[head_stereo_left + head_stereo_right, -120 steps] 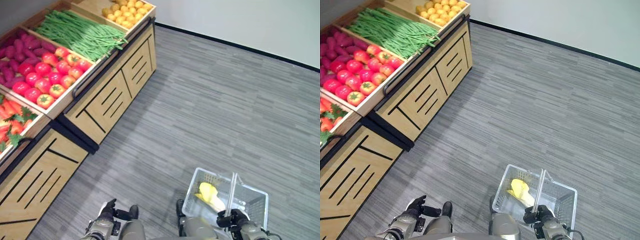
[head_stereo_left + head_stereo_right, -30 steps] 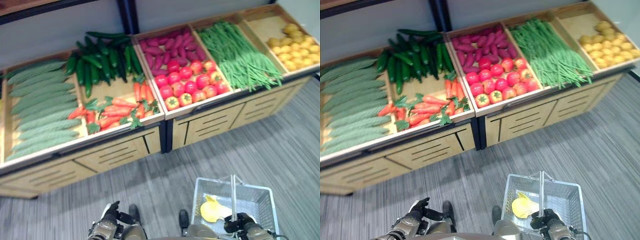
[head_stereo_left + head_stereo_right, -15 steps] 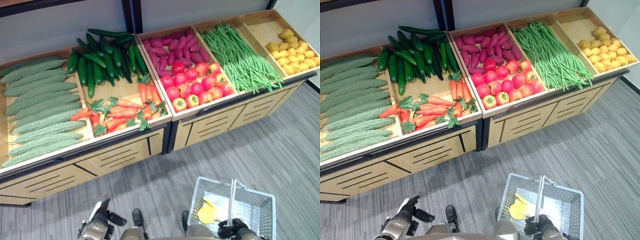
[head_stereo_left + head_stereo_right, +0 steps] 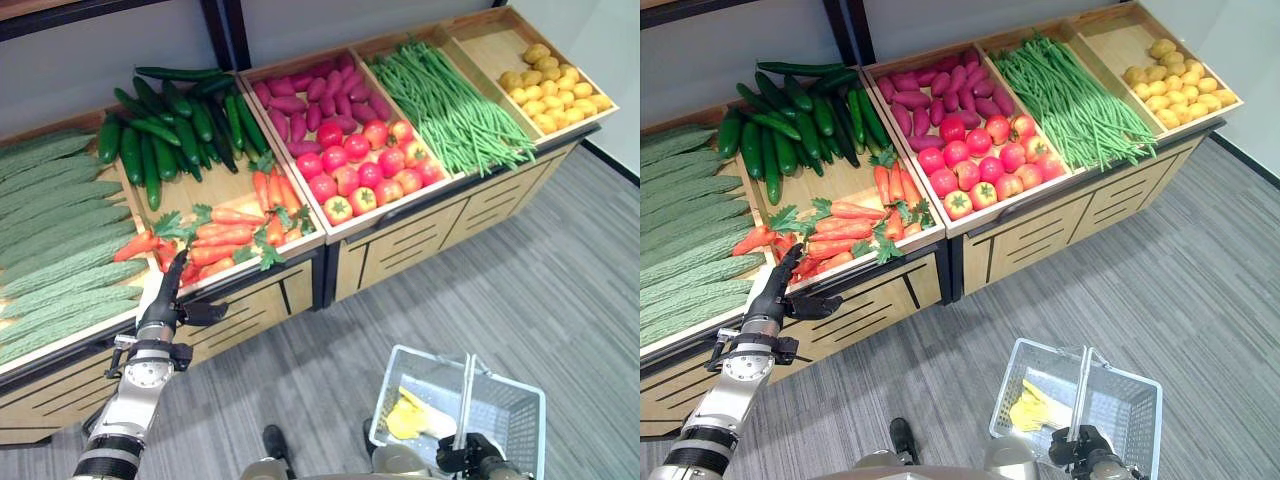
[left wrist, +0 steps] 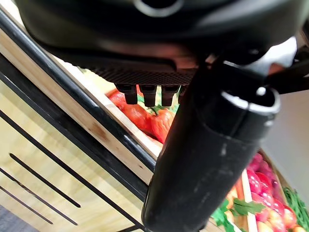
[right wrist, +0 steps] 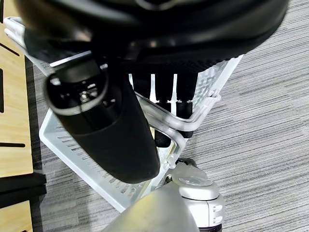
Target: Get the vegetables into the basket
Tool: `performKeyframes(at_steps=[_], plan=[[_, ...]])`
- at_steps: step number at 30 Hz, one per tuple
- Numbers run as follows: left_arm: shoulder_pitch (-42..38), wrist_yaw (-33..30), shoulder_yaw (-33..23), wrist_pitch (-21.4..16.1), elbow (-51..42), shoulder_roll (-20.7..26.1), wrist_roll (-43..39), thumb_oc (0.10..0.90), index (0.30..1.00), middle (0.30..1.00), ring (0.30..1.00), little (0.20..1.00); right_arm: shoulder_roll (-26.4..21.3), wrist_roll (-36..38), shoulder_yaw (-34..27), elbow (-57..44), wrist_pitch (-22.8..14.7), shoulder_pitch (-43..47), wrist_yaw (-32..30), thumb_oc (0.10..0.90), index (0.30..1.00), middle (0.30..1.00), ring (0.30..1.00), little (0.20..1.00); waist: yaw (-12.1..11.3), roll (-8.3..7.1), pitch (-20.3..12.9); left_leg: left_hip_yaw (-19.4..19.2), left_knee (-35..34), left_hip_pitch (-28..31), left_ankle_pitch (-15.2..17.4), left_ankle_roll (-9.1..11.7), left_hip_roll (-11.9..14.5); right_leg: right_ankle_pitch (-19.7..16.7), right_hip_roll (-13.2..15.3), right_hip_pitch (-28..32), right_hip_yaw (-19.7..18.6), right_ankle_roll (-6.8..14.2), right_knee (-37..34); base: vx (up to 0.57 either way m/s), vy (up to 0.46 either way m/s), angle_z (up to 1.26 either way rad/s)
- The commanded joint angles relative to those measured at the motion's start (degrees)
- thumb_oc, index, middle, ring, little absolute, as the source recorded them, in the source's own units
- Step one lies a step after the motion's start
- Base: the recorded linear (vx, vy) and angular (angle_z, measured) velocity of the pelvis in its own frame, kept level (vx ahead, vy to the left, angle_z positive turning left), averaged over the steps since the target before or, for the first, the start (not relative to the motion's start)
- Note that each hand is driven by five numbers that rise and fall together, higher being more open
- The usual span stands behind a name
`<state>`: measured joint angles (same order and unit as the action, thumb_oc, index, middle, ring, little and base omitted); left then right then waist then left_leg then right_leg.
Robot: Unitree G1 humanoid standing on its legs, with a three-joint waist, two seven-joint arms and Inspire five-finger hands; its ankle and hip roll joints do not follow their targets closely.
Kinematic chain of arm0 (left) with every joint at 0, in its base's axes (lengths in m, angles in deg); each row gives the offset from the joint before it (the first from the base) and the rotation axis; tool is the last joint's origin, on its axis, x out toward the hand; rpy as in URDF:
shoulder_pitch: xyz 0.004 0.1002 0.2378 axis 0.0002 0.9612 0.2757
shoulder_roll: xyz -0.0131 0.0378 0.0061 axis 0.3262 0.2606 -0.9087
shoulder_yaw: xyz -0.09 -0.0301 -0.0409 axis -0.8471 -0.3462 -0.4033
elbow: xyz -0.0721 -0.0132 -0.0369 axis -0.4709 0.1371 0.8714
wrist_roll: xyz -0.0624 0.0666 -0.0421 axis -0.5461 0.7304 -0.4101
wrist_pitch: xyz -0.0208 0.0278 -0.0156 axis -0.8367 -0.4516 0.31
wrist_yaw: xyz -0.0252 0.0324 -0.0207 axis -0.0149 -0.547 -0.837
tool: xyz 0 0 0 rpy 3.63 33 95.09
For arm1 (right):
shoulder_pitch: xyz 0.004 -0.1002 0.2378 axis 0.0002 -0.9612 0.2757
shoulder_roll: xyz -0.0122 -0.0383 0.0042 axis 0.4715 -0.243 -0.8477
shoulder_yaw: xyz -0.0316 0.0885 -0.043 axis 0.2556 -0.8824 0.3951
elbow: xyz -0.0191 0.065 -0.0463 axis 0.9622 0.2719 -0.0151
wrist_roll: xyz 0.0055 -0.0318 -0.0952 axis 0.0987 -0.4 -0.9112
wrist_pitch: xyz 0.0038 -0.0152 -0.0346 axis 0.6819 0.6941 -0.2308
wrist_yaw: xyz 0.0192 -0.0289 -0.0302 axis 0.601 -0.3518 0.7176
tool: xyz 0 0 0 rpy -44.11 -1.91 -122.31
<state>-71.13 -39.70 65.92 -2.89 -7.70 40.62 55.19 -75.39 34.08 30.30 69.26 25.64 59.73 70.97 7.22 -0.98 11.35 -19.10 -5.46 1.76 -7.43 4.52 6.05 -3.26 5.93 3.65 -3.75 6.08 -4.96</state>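
Pale wood makes up the counter (image 4: 395, 240), which carries seven kinds of produce in its bins: bitter gourds (image 4: 50, 235) at 9 o'clock, cucumbers (image 4: 165, 125) at 11, carrots (image 4: 225, 235) below them, purple sweet potatoes (image 4: 300, 95) at 12, tomatoes (image 4: 365, 165) in front of those, green beans (image 4: 450, 100) at 1 and yellow potatoes (image 4: 555, 80) at 2. I count about fifteen tomatoes; the other piles are too dense to count.

My left robot hand (image 4: 775, 290) is released, fingers straight, reaching over the counter's front rail with its fingertips at the carrots. The nearest carrots lie at 12 o'clock from that hand, just beside the fingertips; I cannot tell whether they touch.

One pale grey plastic basket (image 4: 510, 400) stands by the floor (image 4: 560, 260) at 5 o'clock. My right robot hand (image 4: 470, 458) is clenched around the basket's handle (image 6: 166, 126), as the right wrist view confirms. One yellow item (image 4: 405, 415) lies inside the basket; its kind is hard to make out. The right robot hand is cut off by the bottom edge.
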Motion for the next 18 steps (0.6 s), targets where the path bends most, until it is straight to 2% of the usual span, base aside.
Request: performKeyframes(at_steps=[1, 4, 11, 12, 14, 17, 18], plan=[[-5.8, -1.8, -1.9, -5.3, -5.0, 2.3, 0.1, 0.900, 1.000, 1.000, 1.000, 1.000, -1.7, -1.7, 0.3, 3.5, 0.8, -0.1, 0.0, 0.400, 0.300, 0.300, 0.300, 0.300, -0.1, 0.33, -0.5, 0.2, 0.5, 3.2, 3.6, 1.5, -0.8, 0.8, 0.5, -3.8, 0.1, 2.5, 4.5, 0.02, 0.006, -0.20], [-9.3, -3.7, -1.0, -4.9, -3.2, 5.4, 3.6, 0.900, 1.000, 1.000, 1.000, 1.000, -2.1, -1.8, 0.6, 3.7, 0.4, 0.6, -0.2, 0.400, 0.300, 0.300, 0.300, 0.300, 0.3, 0.65, -0.6, -0.4, 0.5, 3.5, 3.7, 1.7, -0.6, 0.8, 0.5, -3.9, -0.1, 2.6, 4.4, 0.02, 0.001, -0.17], [-22.0, -7.5, 3.8, -2.9, 4.3, 18.0, 12.0, 0.900, 1.000, 1.000, 1.000, 1.000, -4.1, -2.7, 2.0, 3.8, 0.1, 1.3, -0.8, 0.400, 0.300, 0.300, 0.300, 0.300, 2.0, 2.10, -1.0, -1.9, 0.5, 3.5, 3.6, 2.3, -0.4, 0.2, 0.1, -4.8, -1.0, 3.0, 4.2, 0.02, -0.004, -0.13], [-26.9, -7.3, 7.4, -1.5, 9.0, 23.0, 15.2, 0.900, 1.000, 1.000, 1.000, 1.000, -5.1, -3.2, 2.7, 4.0, 0.2, 1.5, -0.8, 0.400, 0.300, 0.300, 0.300, 0.300, 3.0, 3.11, -1.0, -2.4, 0.5, 3.1, 3.4, 2.5, -0.4, 0.0, 0.1, -5.5, -1.3, 3.1, 4.2, 0.02, -0.004, -0.15], [-31.4, -7.3, 11.4, -0.8, 13.4, 25.1, 16.8, 0.900, 1.000, 1.000, 1.000, 1.000, -5.3, -3.3, 2.7, 4.2, 0.2, 1.7, -1.0, 0.400, 0.300, 0.300, 0.300, 0.300, 3.4, 3.64, -0.9, -2.6, 0.5, 2.7, 3.3, 2.7, -0.4, -0.2, 0.1, -6.0, -1.5, 3.2, 4.2, 0.00, 0.011, -0.14], [-40.8, -6.5, 21.4, 0.6, 23.3, 28.6, 21.9, 0.900, 1.000, 1.000, 1.000, 1.000, -6.2, -3.1, 3.6, 4.5, 0.0, 2.3, -1.3, 0.400, 0.300, 0.300, 0.300, 0.300, 5.2, 5.54, -0.3, -3.3, 0.5, 1.2, 2.8, 2.9, -0.6, -0.8, 0.1, -8.3, -2.1, 3.4, 4.6, -0.01, 0.022, -0.13], [-40.8, -6.5, 21.4, 0.6, 23.3, 28.6, 21.9, 0.900, 1.000, 1.000, 1.000, 1.000, -6.2, -3.1, 3.6, 4.5, 0.0, 2.3, -1.3, 0.400, 0.300, 0.300, 0.300, 0.300, 5.2, 5.54, -0.3, -3.3, 0.5, 1.2, 2.8, 2.9, -0.6, -0.8, 0.1, -8.3, -2.1, 3.4, 4.6, -0.05, 0.047, -0.15]])
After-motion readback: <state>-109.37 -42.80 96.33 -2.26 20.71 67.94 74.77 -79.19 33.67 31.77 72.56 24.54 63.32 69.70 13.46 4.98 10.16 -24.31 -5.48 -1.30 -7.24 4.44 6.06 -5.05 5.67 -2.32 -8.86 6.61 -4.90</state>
